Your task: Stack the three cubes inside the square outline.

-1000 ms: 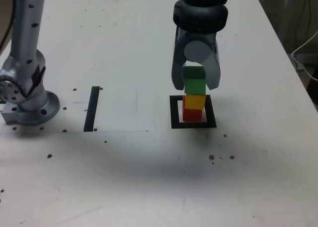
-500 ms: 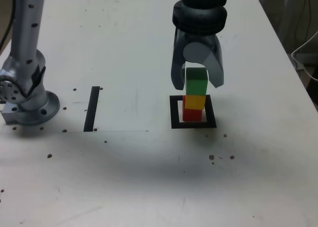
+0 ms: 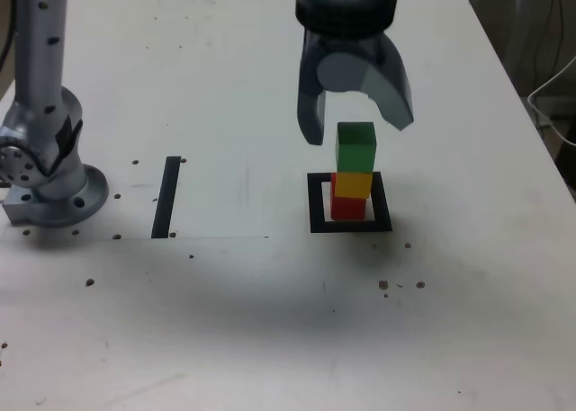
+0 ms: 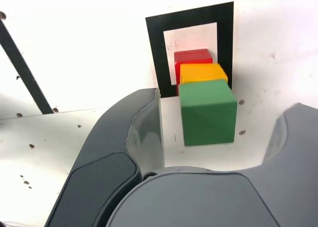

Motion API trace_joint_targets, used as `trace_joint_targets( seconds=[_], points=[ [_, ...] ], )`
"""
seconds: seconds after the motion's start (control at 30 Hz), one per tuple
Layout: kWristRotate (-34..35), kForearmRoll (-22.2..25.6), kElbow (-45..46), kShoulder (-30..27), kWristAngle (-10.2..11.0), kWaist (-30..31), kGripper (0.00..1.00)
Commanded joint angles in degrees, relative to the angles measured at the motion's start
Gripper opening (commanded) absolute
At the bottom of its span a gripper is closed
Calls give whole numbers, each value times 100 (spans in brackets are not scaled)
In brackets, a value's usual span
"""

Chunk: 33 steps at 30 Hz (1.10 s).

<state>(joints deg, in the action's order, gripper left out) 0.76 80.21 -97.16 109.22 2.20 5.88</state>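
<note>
1. White tabletop [image 3: 270, 87], speckled with small dark screw holes; a narrow black strip [image 3: 166, 196] lies well apart from the work area, towards the exterior view's left, near the arm's base [image 3: 49, 173].
2. Square outline [image 3: 317, 204] sits flat on the table, black frame around a white centre.
3. All three cubes stand in one column inside it: red cube [image 3: 347, 208] at the bottom, yellow cube [image 3: 353, 185] on it, green cube [image 3: 355, 147] on top. The wrist view shows the upper cubes slightly offset from the red one.
4. Gripper [image 3: 356, 123] hovers above the stack, jaws spread wide to either side of the green cube with clear gaps; nothing held.
5. Judgement: stacking looks finished.
6. Handling, as a guess: cubes look light, rigid and matte, so not slippery, but a tall narrow column tips easily. Any regrasp is best taken on two opposite flat side faces, squarely, without brushing the cubes below.
</note>
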Motion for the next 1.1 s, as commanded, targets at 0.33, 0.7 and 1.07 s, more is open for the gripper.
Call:
trace_joint_targets(
  seconds=[0.33,0.7,1.07],
  points=[
    [-155,81,878,-1026,38,69,99],
    [-234,-186,2607,-1579,-90,31,99],
    [-279,-878,3733,-1701,-141,-11,99]
  ],
)
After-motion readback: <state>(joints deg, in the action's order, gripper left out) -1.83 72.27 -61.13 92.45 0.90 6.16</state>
